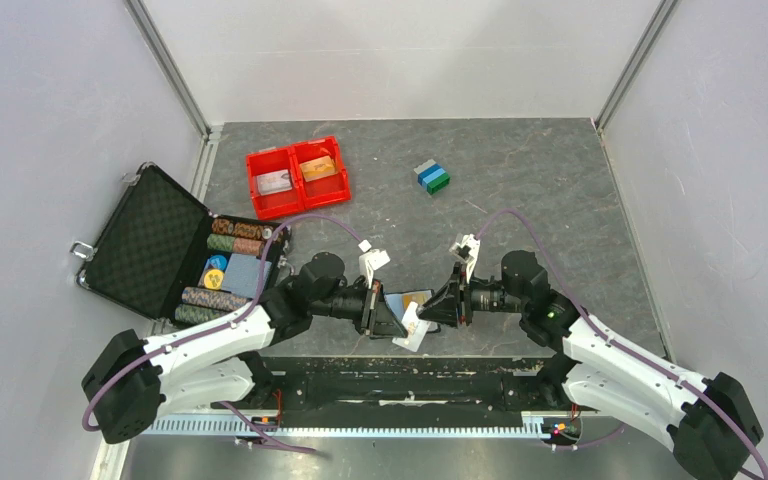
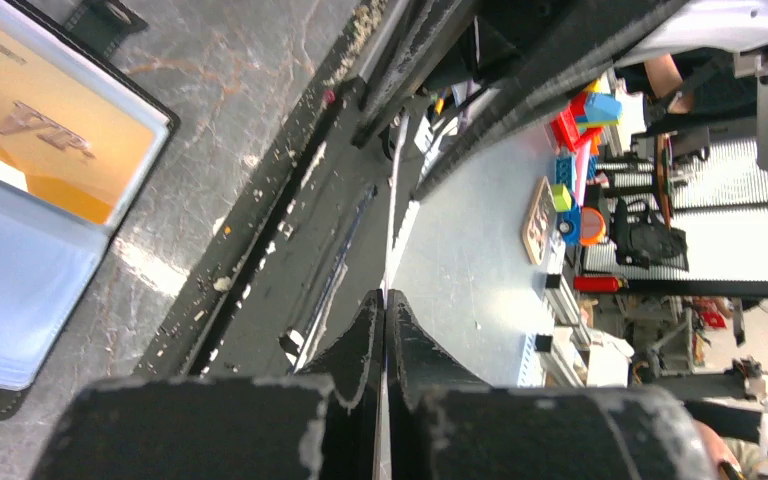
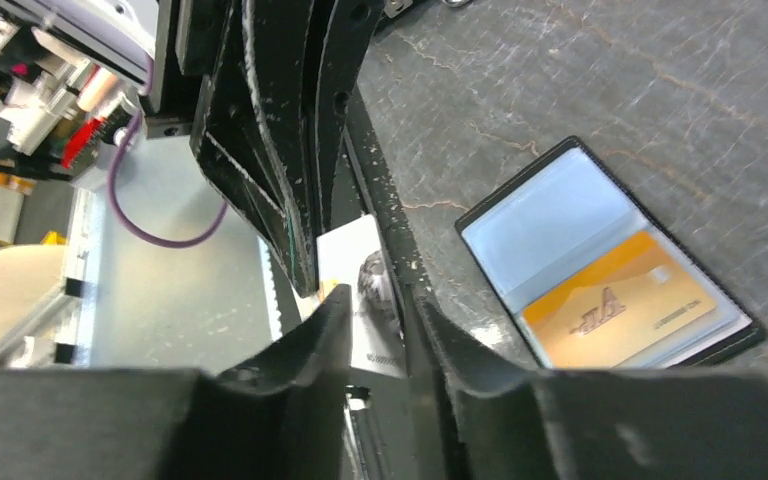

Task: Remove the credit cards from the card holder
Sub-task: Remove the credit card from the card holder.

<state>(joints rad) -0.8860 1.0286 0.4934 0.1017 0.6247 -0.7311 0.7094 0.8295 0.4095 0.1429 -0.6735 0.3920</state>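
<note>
1. At 6 o'clock on the tabletop, close to its near edge: the card holder, lying open and flat between the two arm tips.
2. Tucked in one of its clear sleeves, an orange card; beside that, a blue-grey sleeve, contents impossible to tell.
3. From 9 o'clock, the left end effector, clenched on one edge of a white card, seen from the left wrist as a thin pale line between the fingers.
4. Already out of the holder and just at its 6 o'clock, that white card, held at the tabletop's near edge.
5. From 3 o'clock, the right end effector, closing, fingers apart with the white card showing in the gap; touching it or not, cannot tell.
6. Well apart at 11 o'clock, a red tray holding loose cards, one pale, one orange, one per compartment; at 12 o'clock, stacked blocks; at 9 o'clock, an open black case with poker chips.
</note>
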